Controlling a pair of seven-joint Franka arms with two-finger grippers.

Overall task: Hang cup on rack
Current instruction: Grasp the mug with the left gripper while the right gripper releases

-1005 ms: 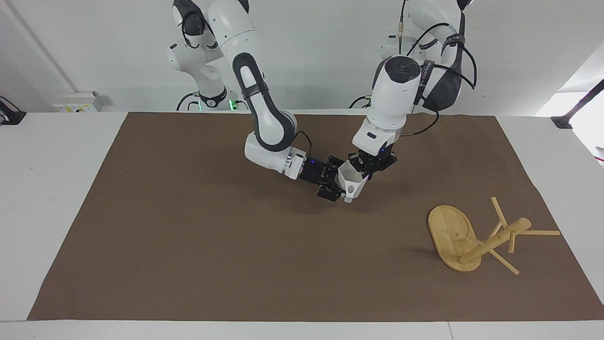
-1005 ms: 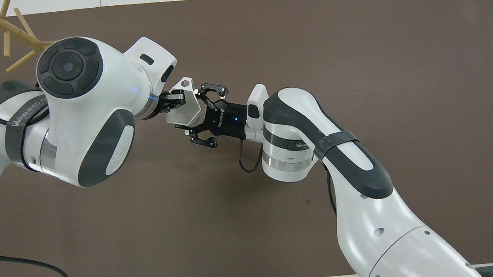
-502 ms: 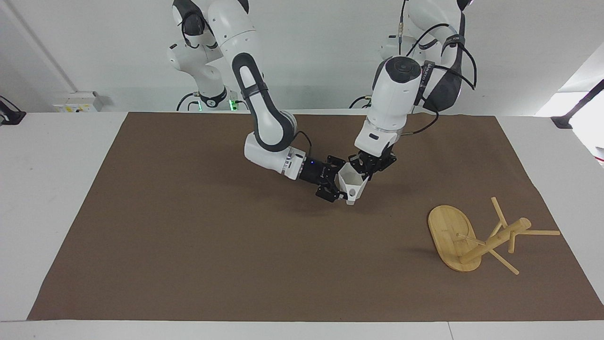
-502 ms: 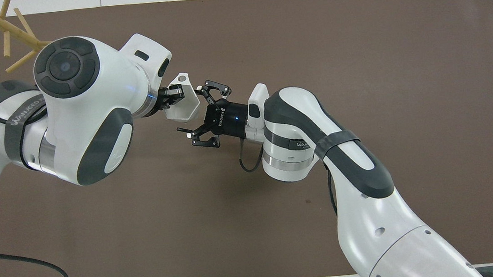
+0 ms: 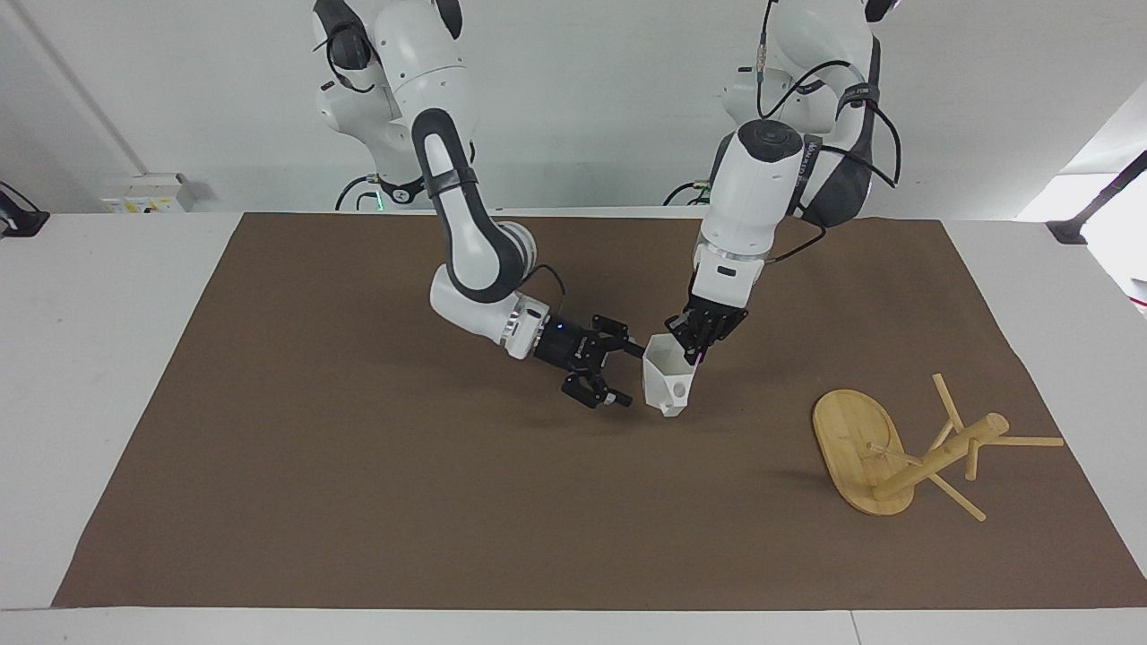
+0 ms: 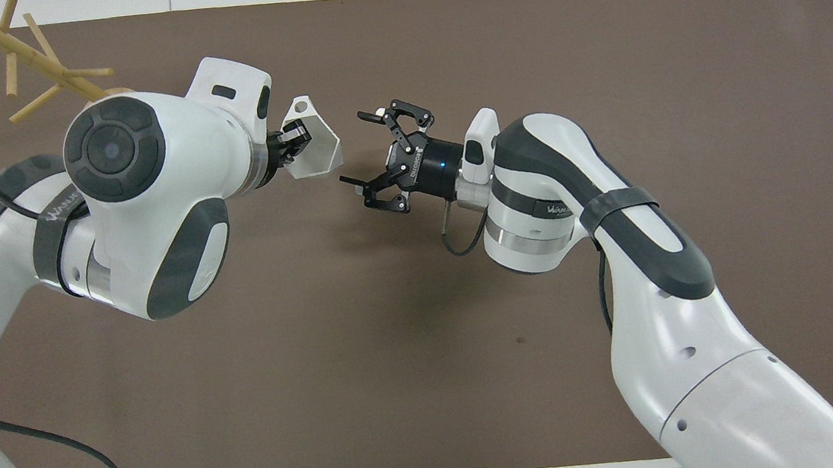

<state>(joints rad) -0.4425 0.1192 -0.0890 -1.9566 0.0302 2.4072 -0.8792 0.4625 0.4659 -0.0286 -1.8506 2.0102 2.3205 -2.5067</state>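
Observation:
The white faceted cup (image 5: 666, 387) (image 6: 314, 150) hangs tilted in the air over the middle of the brown mat. My left gripper (image 5: 688, 345) (image 6: 293, 139) is shut on its rim and comes down on it from above. My right gripper (image 5: 630, 376) (image 6: 353, 150) stands open beside the cup, a small gap away, with nothing between its fingers. The bamboo rack (image 5: 932, 461) (image 6: 40, 60) stands upright on the mat toward the left arm's end. Its oval base (image 5: 851, 439) lies flat and its pegs stick out sideways.
The brown mat (image 5: 358, 466) covers most of the white table (image 5: 107, 358). Both arms reach low over the mat's middle. In the overhead view the left arm's big joint (image 6: 118, 148) hides the rack's base.
My right gripper has opened, let go of the cup and drawn back toward its own end. My left gripper keeps the cup and has carried it slightly toward the rack.

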